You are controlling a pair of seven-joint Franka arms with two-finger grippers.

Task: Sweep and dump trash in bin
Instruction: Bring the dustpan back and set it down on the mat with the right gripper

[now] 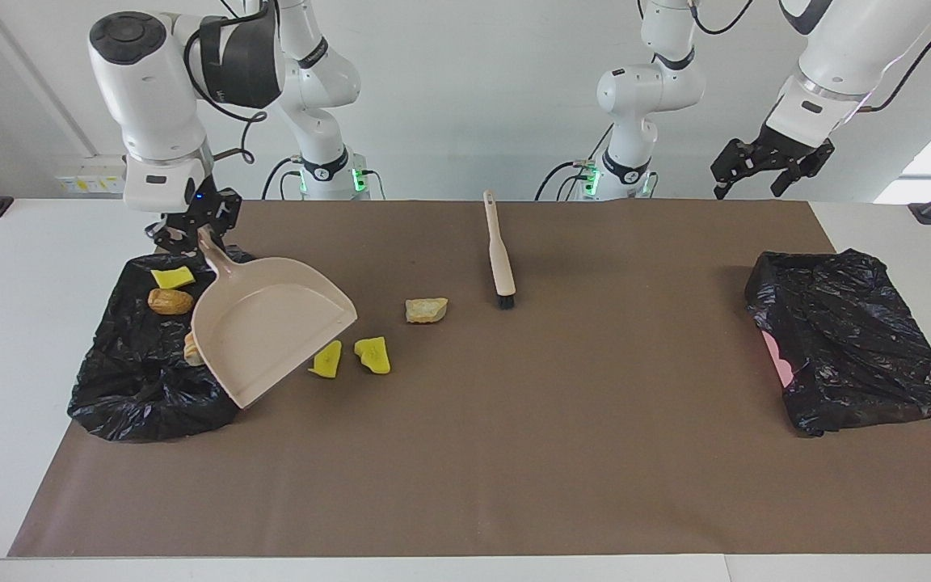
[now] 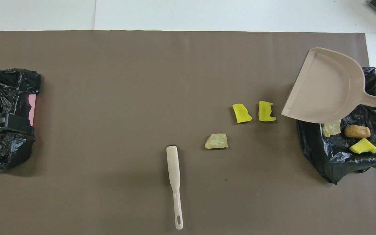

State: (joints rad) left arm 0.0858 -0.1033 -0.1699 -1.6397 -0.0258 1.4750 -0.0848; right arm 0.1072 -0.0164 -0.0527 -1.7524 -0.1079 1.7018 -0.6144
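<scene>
Gripped by its handle in the right gripper (image 1: 191,230), the pale pink plastic dustpan (image 1: 267,327) hangs tilted and empty over the black bag-lined bin (image 1: 138,380) at the right arm's edge. 3 scraps (image 2: 357,131) lie in it; 3 scraps (image 2: 242,113) remain on the brown mat (image 1: 465,453) beside it. Beige hand brush (image 1: 500,255) lies untouched mid-desk. Left gripper (image 1: 764,170) waits, fingers apart, above the left arm's corner.

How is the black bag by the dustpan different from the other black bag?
The bin bag under the dustpan has scraps lying on it: a yellow chunk and a brown lump. The other bin bag, at the left arm's end, shows none. It shows some pink at one edge; the first shows none. The dustpan, held by the right gripper, hangs over the first only. Both are crinkly black plastic.
</scene>
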